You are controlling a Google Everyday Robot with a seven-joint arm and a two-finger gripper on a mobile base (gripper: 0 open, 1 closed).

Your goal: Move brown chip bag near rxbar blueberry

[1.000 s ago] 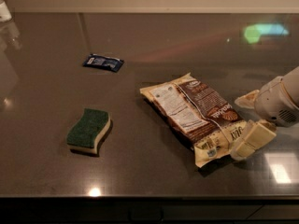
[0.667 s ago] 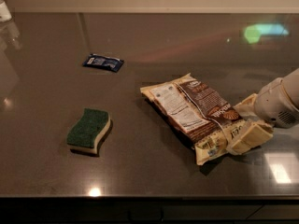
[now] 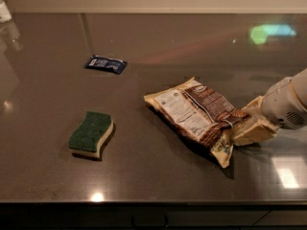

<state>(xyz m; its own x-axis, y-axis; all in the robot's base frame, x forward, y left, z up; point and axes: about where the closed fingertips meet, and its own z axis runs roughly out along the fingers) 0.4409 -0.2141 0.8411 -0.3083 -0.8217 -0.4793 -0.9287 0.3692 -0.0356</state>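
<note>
The brown chip bag lies flat on the dark table, right of centre, with its white label facing up. My gripper reaches in from the right edge, and its cream fingers are closed on the bag's right end. The rxbar blueberry, a small dark blue wrapper, lies flat at the far left, well apart from the bag.
A green sponge with a cream underside lies at the front left. A white object stands at the far left corner. The table's front edge runs along the bottom of the view.
My gripper has stayed nearly in place at the bag's right end and its fingers have drawn together around it. The bag, bar and sponge stay where they were.
</note>
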